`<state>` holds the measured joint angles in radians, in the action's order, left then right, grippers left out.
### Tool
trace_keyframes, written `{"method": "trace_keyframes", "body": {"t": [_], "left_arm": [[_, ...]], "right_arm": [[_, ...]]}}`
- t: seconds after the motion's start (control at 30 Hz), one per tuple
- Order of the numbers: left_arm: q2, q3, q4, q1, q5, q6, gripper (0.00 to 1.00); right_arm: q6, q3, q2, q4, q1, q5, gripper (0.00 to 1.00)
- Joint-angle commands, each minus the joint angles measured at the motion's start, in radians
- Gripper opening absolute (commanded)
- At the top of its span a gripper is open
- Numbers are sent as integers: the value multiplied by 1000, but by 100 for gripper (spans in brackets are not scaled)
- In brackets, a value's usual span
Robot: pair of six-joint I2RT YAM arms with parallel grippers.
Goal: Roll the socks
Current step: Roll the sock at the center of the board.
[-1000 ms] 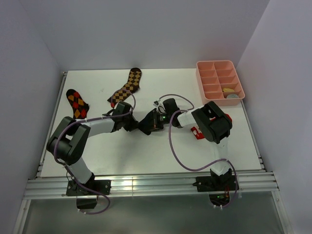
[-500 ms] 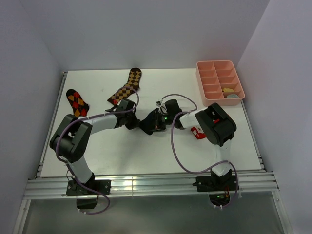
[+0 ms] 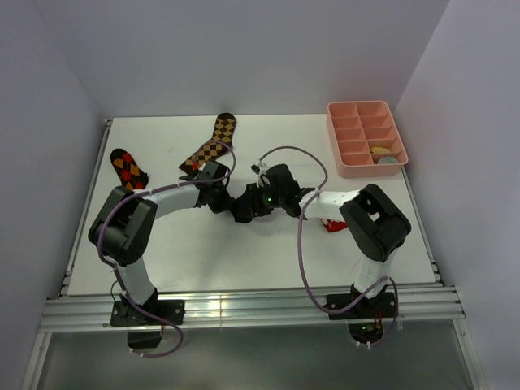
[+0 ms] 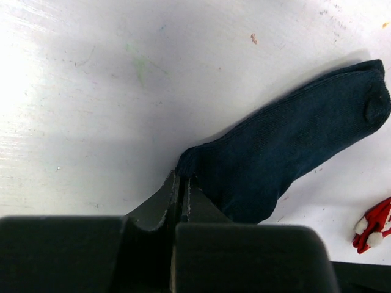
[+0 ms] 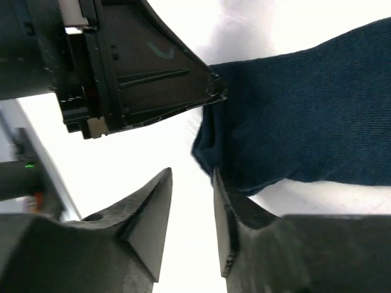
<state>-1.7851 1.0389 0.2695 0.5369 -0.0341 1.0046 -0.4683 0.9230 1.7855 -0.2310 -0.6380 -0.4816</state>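
My left pincer (image 4: 182, 180) is clamped tight on one end of the navy sock (image 4: 287, 152), I judge to anchor it for rolling. My right pincer (image 5: 191, 186) stands half parted just beside that end, gripping nothing. The sock lies flat in the middle of the white counter (image 3: 203, 252), with plain pale walls (image 3: 244, 49) around it.

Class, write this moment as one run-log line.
left gripper: shut on navy sock edge | right gripper: open, beside it | navy sock: flat, unrolled

White table (image 3: 244, 256), pale lilac walls (image 3: 244, 49), aluminium rail (image 3: 260, 309)
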Motion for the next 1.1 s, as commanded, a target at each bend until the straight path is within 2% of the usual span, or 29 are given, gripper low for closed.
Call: {"method": "trace_keyframes", "body": {"t": [0.0, 0.17, 0.3, 0.8, 1.07], "left_arm": [[-7, 42, 23, 9, -21, -31, 0], [-5, 44, 28, 11, -15, -32, 1], [-5, 47, 31, 11, -15, -38, 0], [-20, 50, 22, 11, 13, -18, 0], [-25, 52, 23, 11, 14, -1, 0]], "right_arm": [[107, -9, -43, -7, -38, 102, 42], [229, -36, -69, -59, -115, 285, 51], [306, -64, -78, -103, -150, 336, 53], [410, -32, -20, -122, -238, 439, 54], [457, -4, 37, -96, -308, 567, 53]]}}
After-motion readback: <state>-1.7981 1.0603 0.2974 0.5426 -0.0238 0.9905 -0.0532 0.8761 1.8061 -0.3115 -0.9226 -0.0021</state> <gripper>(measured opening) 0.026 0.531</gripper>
